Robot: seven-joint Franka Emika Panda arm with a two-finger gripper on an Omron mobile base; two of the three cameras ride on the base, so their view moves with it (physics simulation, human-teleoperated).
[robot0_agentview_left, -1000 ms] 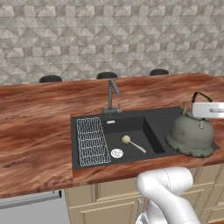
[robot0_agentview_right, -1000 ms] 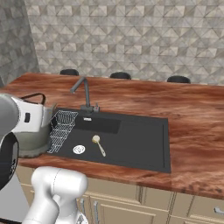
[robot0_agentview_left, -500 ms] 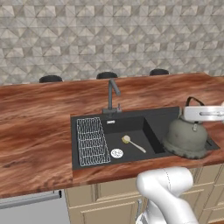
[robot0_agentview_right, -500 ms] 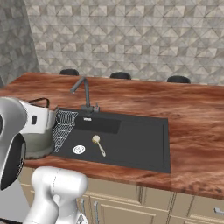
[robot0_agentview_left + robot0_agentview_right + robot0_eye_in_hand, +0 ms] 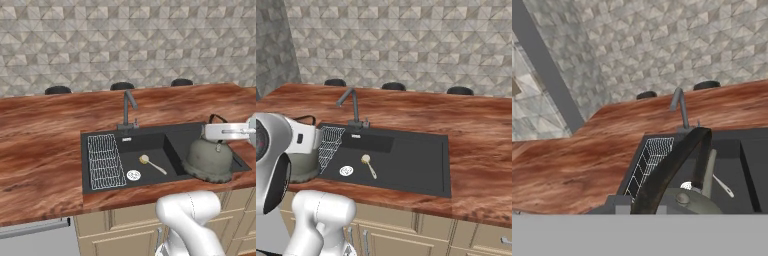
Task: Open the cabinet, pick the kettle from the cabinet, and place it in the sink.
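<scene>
Left base view. The kettle (image 5: 209,159), squat grey metal, is held in the air well above the rim and nearer the robot, seen in line with the right-hand end of the sink (image 5: 170,134) and overlapping the basin's right and front edges. The white hand reaches in from the right at the level of the dark arched handle (image 5: 218,119). Also listed: wire rack (image 5: 105,161) in the left part of the basin, a slim faucet (image 5: 128,106) behind it, and a small wooden spoon (image 5: 151,163) and round drain (image 5: 133,175) on the basin floor.

Right base view. The arm's large white body covers most of the kettle (image 5: 305,167); a grey flank shows at the sink's (image 5: 406,160) near left end, just beside the rack (image 5: 327,146).

Hand view. The gripper (image 5: 642,210) is closed on the kettle's handle (image 5: 677,165), whose dark arch runs up and away from the fingers; lid knob and body (image 5: 687,202) lie directly beneath. The jaws themselves are hard to make out.

Governing relation. The kettle hangs straight below the hand, handle arch running across the sink's length. The open basin floor lies below and toward the faucet side. By judgement, the placing calls for a small shift inward, then a descent, before release; setting down here risks catching the rim.
</scene>
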